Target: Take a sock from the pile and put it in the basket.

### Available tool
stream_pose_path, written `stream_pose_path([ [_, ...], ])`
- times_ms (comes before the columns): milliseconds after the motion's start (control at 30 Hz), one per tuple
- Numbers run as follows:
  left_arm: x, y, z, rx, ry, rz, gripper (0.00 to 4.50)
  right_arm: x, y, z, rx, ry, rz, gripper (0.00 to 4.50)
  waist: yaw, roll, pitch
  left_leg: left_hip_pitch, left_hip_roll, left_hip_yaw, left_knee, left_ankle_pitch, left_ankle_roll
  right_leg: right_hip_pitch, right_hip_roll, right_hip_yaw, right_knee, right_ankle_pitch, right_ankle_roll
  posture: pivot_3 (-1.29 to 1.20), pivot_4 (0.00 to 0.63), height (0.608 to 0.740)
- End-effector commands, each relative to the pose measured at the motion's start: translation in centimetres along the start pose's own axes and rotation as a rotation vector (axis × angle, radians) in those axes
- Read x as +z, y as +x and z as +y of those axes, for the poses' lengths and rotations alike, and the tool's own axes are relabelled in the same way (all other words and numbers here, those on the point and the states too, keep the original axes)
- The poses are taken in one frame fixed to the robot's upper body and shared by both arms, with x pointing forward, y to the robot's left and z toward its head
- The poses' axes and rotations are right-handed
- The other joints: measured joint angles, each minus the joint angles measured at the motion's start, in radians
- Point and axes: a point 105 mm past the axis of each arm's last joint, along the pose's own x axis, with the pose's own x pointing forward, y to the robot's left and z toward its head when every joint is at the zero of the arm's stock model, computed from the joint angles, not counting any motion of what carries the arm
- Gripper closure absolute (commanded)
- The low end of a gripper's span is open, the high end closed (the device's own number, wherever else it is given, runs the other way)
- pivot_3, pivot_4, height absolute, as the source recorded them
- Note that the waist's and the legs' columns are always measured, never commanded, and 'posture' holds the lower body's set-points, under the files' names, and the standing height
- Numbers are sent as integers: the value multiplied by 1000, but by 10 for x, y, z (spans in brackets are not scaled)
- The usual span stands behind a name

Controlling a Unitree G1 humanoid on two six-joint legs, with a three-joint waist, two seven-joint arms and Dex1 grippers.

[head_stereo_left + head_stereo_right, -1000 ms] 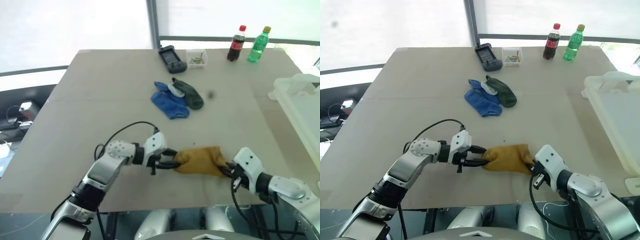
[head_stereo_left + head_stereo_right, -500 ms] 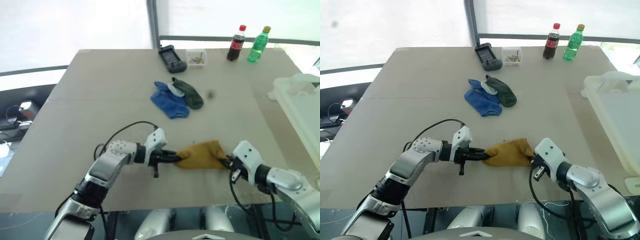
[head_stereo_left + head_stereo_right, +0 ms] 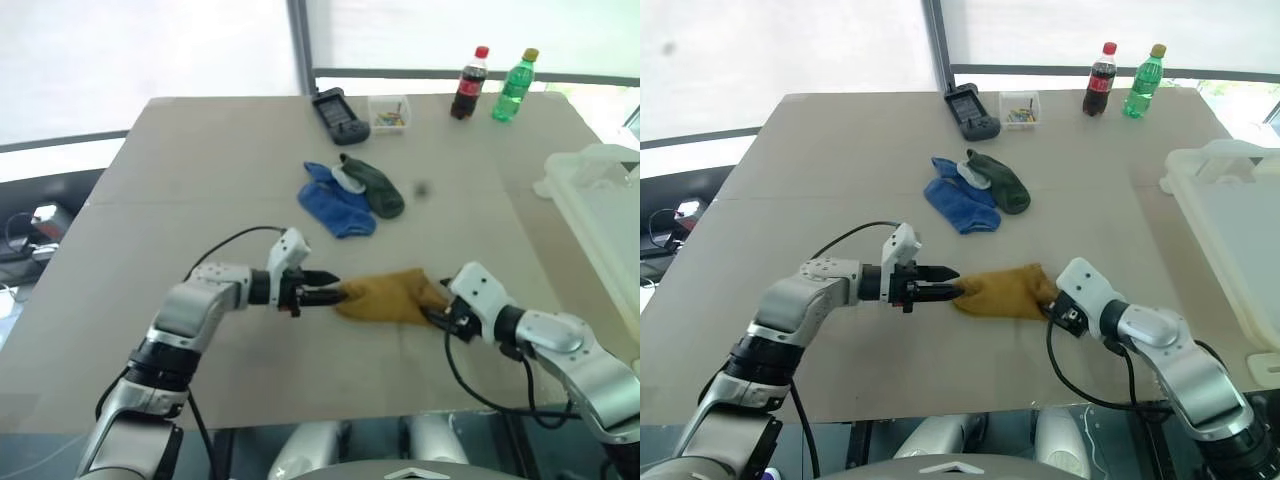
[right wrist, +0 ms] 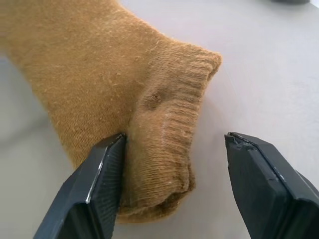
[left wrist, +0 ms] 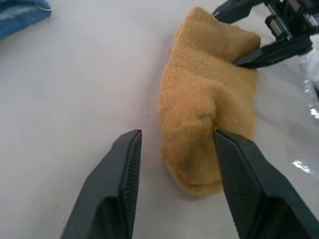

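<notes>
From the head, the sock [image 3: 392, 297] lies flat on the tabletop [image 3: 200, 200], between both grippers. Left wrist: left gripper [image 5: 174, 144] open, holding nothing. Right wrist: right gripper [image 4: 174, 144] open, one finger touching the cuff. Probably soft and light; pinch the cuff.

Test room, board table [image 3: 200, 180], bright windows [image 3: 150, 50]

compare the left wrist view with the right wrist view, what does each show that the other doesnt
Left wrist view alone: a corner of a blue sock, and the right gripper at the far end of the mustard sock. Right wrist view alone: the sock's ribbed cuff close up, one finger against it. Both share the mustard sock lying on the table between open black fingers.
</notes>
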Motion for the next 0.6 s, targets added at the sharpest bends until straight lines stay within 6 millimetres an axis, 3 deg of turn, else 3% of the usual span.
stream_pose_path([
  [33, 6, -8, -9, 4, -104, -27, 1981, 31, -16, 1, 17, -76, -144, 1226, 0, 1, 1, 0, 0, 0, 0, 0, 0, 0, 0, 0, 0, 0, 0, 0, 150, 740],
  [133, 11, -3, -16, -11, -166, -52, 1981, 37, -21, -1, 18, -92, -192, 1226, 3, 0, 2, 0, 0, 0, 0, 0, 0, 0, 0, 0, 0, 0, 0, 0, 150, 740],
  [267, 7, 5, -15, 17, -186, -18, 1981, 31, -23, -6, 7, -113, -193, 1226, 3, -1, 2, 0, 0, 0, 1, 0, 0, 0, 0, 0, 0, 0, 0, 0, 150, 740],
  [367, 1, 5, -11, 47, -200, 5, 1924, 34, -26, -8, 20, -94, -232, 1987, 1, 0, 3, 0, 0, 0, 1, 0, 0, 0, 0, 0, 0, 0, 0, 0, 150, 740],
  [467, -3, 4, -7, 77, -213, 15, 1924, 40, -20, -7, 33, -70, -278, 3490, 1, 0, 3, 0, 0, 1, 0, 0, 0, 0, 0, 0, 0, 0, 0, 0, 150, 740],
  [533, -4, 3, -7, 85, -208, 23, 1924, 35, -12, -2, 69, -73, -275, 4246, 1, 0, 3, 0, 0, 1, 0, 0, 0, 0, 0, 0, 0, 0, 0, 0, 150, 740],
  [600, -1, -1, -7, 86, -207, 11, 1924, 28, -2, 2, 101, -75, -259, 4383, 1, 0, 3, 0, 0, 1, 0, 0, 0, 0, 0, 0, 0, 0, 0, 0, 150, 740],
])
